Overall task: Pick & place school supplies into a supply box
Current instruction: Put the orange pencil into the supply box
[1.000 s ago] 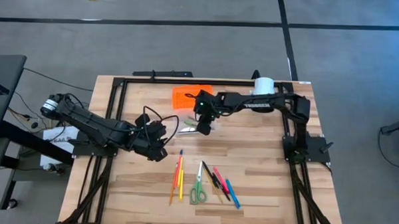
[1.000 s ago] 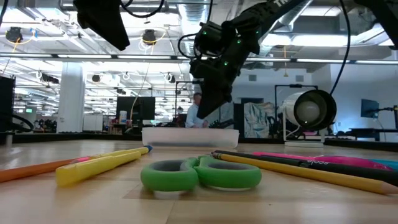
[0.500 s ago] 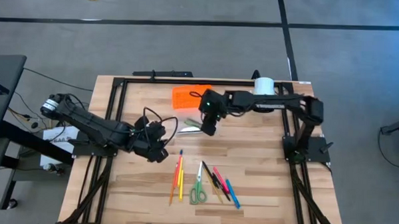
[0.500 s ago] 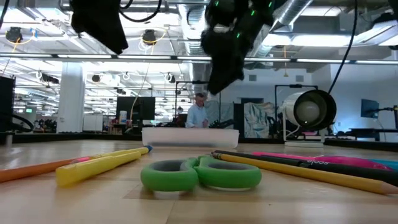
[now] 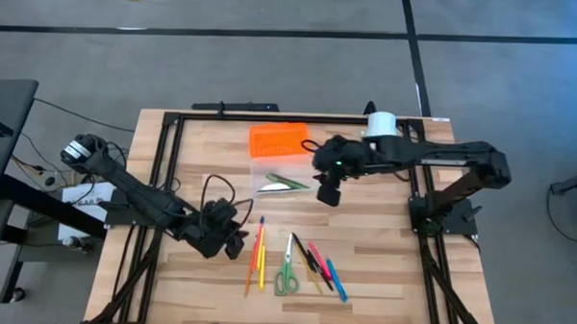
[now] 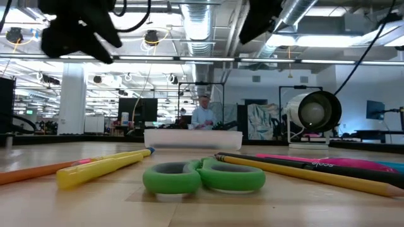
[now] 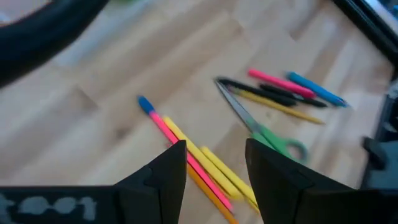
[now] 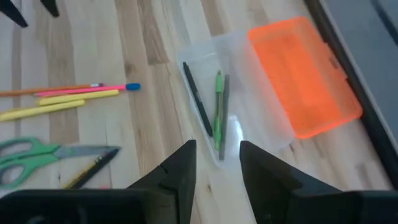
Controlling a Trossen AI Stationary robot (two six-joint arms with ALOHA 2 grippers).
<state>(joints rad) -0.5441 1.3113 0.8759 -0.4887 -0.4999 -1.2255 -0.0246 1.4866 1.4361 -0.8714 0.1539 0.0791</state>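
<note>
Left wrist view blurred throughout, orange pencil partly hidden behind the fingers; green scissors cut off at the right wrist picture's edge; both arms cropped at the low view's top.

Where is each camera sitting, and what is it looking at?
High view: above the table, looking straight down; both arms show, the left gripper near the pencils, the right gripper beside the supply box.
Low view: at table-top height, looking level across the green scissors into the room; dark arm parts hang at the top.
Left wrist view: on the left arm, looking past its open fingers at pencils and scissors.
Right wrist view: on the right arm, looking past its open fingers into the box.
Shared: all four show the scissors.
</note>
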